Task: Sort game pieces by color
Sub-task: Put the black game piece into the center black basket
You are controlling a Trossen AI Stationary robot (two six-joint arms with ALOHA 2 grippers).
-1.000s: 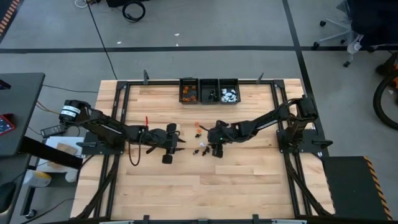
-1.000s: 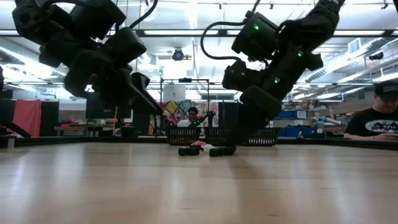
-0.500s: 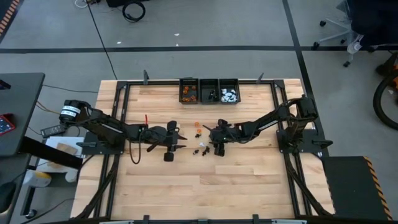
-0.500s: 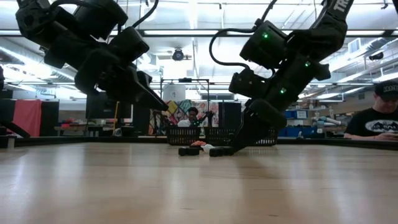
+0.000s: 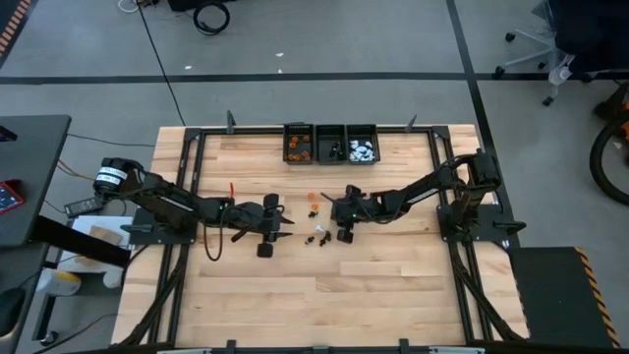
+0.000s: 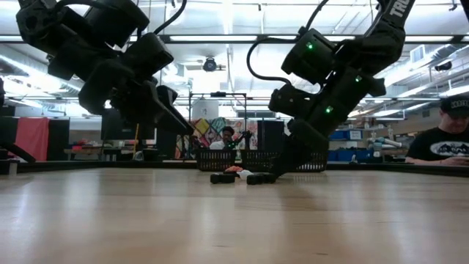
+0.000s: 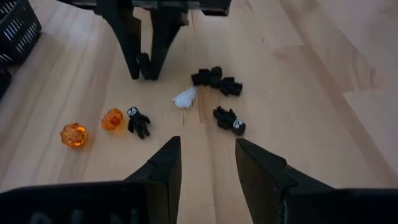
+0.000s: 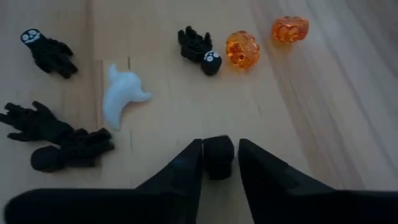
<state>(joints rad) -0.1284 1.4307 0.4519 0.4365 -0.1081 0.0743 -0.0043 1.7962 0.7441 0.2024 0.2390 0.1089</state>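
Pieces: tiny plastic game pieces [image 8: 126,90] in orange, black and white are scattered on the pale wooden table [image 5: 324,295], near its middle.
Right gripper [image 8: 218,162]: a small black piece [image 8: 218,155] is pinched between the fingertips, low over the table.
Left gripper [image 7: 206,163]: jaws are spread, nothing held, beside the scatter.
Bins: three small black rectangular bins [image 5: 331,143] are set at the far edge.
Handling: pieces are judged light, rigid and apt to skid; the body should be pinched squarely.

Two orange pumpkin pieces [image 7: 93,127], a white ghost piece [image 7: 185,98] and black skeleton pieces [image 7: 217,79] are scattered on the wooden bench [image 7: 323,81] beyond the left gripper [image 7: 207,163], whose jaws are parted.
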